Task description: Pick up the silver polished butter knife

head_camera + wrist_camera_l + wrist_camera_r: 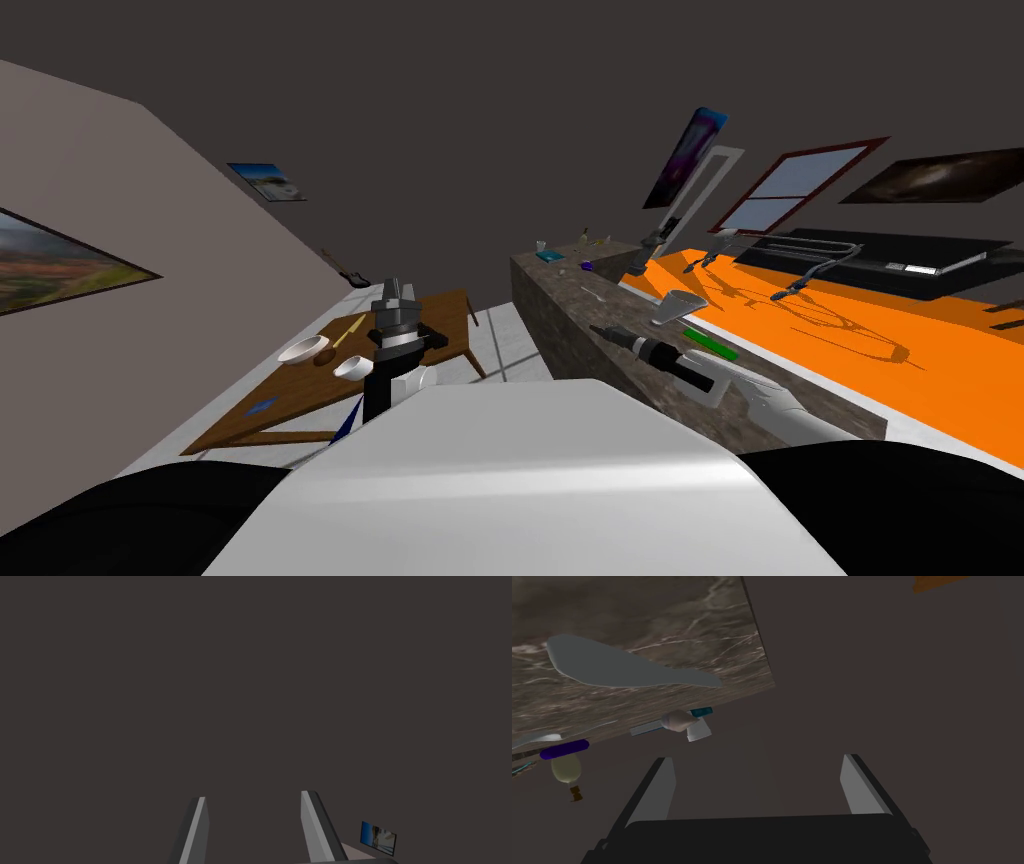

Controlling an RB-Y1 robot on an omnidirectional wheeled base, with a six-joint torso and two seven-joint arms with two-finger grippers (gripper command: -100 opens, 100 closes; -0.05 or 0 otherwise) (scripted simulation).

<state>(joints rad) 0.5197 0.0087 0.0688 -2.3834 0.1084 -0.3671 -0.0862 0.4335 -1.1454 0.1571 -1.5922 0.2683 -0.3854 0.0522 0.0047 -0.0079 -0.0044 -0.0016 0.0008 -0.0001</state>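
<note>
On the dark veined stone counter point(662, 621) lies a flat grey blade-shaped thing point(627, 668), which I take for the butter knife; in the head view a thin silver piece point(591, 293) lies on that counter point(560, 320). My right gripper point(757, 776) hovers short of the blade, open, with nothing between its fingers; the head view shows it point(603, 329) low over the counter's near part. My left gripper point(395, 292) is raised over the wooden table, and its fingers point(199, 826) stand apart and empty.
At the counter's far end are a teal item point(702, 711), a purple item point(564, 749) and a small bottle point(566, 770). A grey cup-like thing point(680, 305) and a green stick point(710, 343) lie nearer. The wooden table point(440, 330) carries two white bowls point(300, 350).
</note>
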